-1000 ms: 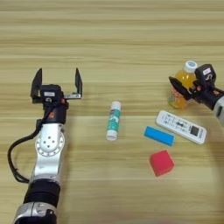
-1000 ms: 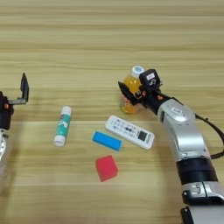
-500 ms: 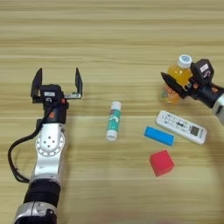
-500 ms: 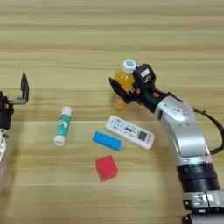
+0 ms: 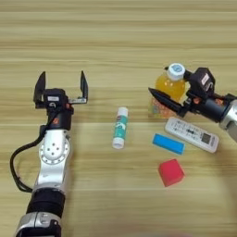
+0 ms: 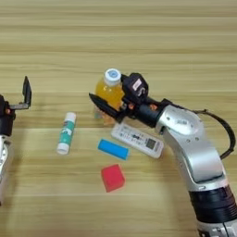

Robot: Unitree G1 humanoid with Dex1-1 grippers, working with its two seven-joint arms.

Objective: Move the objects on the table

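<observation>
The right gripper (image 6: pixel 111 99) clamps the orange juice bottle (image 6: pixel 108 90), held upright above the table (image 5: pixel 115 41) beside the remote control (image 6: pixel 137 140) for relocation; the left gripper (image 5: pixel 61 86) idles wide open, empty.

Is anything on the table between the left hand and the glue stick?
Nothing visible. The left hand is open, and only bare table lies between it and the glue stick. The other objects lie further right.

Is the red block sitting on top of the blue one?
No, the red cube lies on the table beside the flat blue block, apart.
</observation>
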